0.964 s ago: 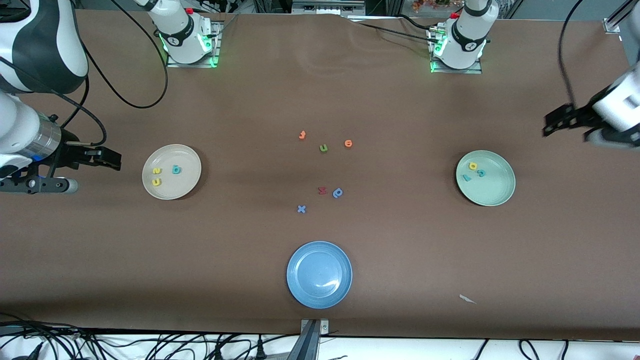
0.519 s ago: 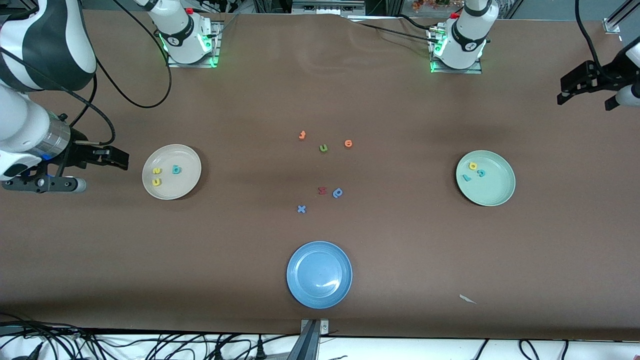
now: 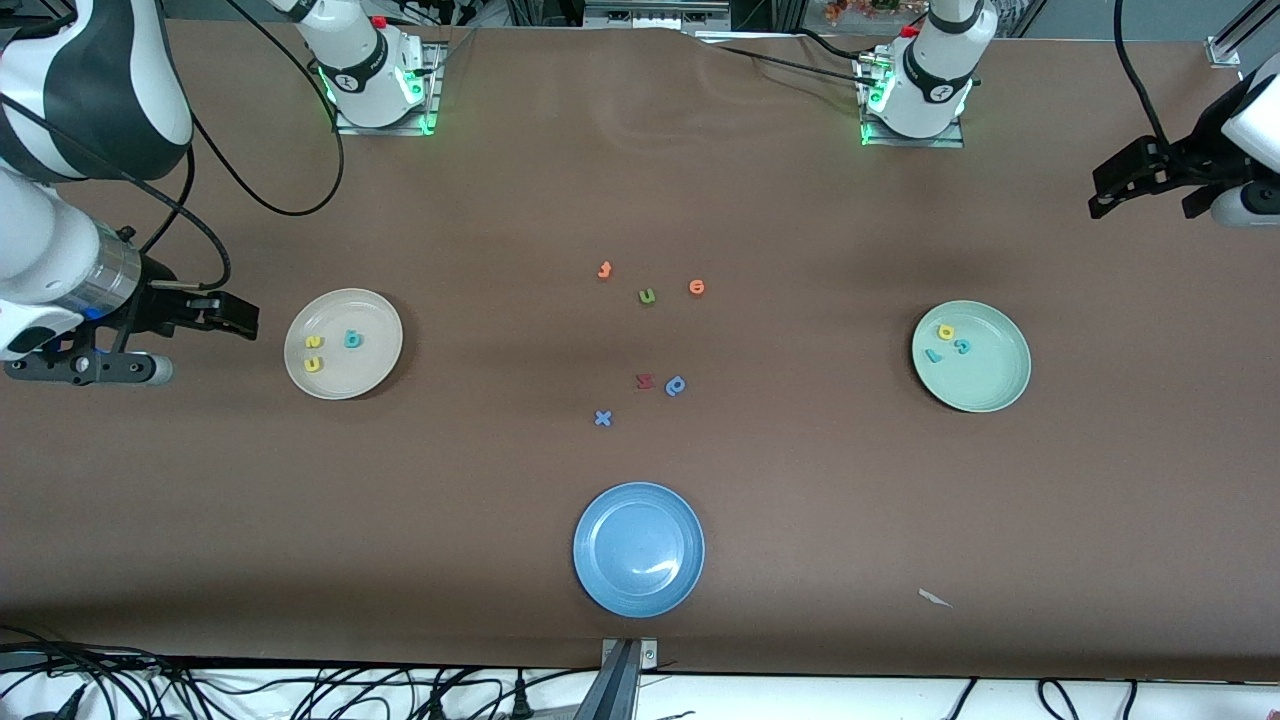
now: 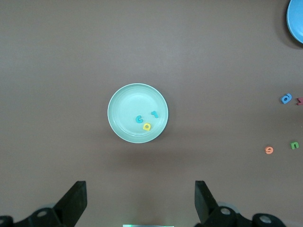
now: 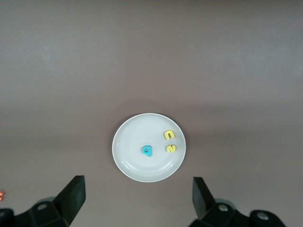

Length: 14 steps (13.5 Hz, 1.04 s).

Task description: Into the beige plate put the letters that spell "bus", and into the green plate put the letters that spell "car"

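I see the brown table (image 3: 800, 500) with three plates on it. The blue plate (image 3: 638, 549) sits nearest the front camera. The beige plate (image 3: 343, 343) lies toward the right arm's end and holds the teal b (image 3: 352, 339), yellow-orange u (image 3: 313, 363) and yellow s (image 3: 314, 343). The green plate (image 3: 971, 356) lies toward the left arm's end and holds the teal c (image 3: 962, 346), yellow a (image 3: 945, 331) and light teal-blue r (image 3: 932, 355). My right gripper (image 3: 225, 317) hangs just beside the beige plate, fingers spread and empty. My left gripper (image 3: 1125, 180) hangs over bare table at its own end, fingers spread, empty too. Loose letters (image 3: 647, 296) lie mid-table between the plates.
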Available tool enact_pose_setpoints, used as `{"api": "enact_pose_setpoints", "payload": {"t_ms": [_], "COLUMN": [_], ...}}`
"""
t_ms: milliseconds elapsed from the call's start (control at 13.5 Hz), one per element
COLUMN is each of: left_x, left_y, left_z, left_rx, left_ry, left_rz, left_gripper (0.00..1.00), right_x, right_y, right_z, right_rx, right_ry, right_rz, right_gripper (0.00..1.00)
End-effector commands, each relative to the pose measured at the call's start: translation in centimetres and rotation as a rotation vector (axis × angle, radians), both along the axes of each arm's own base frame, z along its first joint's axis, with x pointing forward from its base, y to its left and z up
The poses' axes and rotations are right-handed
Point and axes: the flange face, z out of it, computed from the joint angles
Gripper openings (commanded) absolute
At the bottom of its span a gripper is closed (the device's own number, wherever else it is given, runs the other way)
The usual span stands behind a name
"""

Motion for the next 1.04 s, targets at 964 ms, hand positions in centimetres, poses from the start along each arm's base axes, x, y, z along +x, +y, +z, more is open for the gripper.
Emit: {"api": "enact_pose_setpoints", "payload": {"t_ms": [964], "left_x": [2.5], "left_y": [-0.2], "left_z": [0.5], "left_rx": [-0.018], "left_ry": [-0.001], "left_rz": [0.015], "left_gripper": [1.0], "right_x": [-0.6], "right_y": [0.1], "right_z": [0.7], "right_rx": [0.013], "right_ry": [0.006], "right_rz": [-0.011], "right_gripper": [1.0]}}
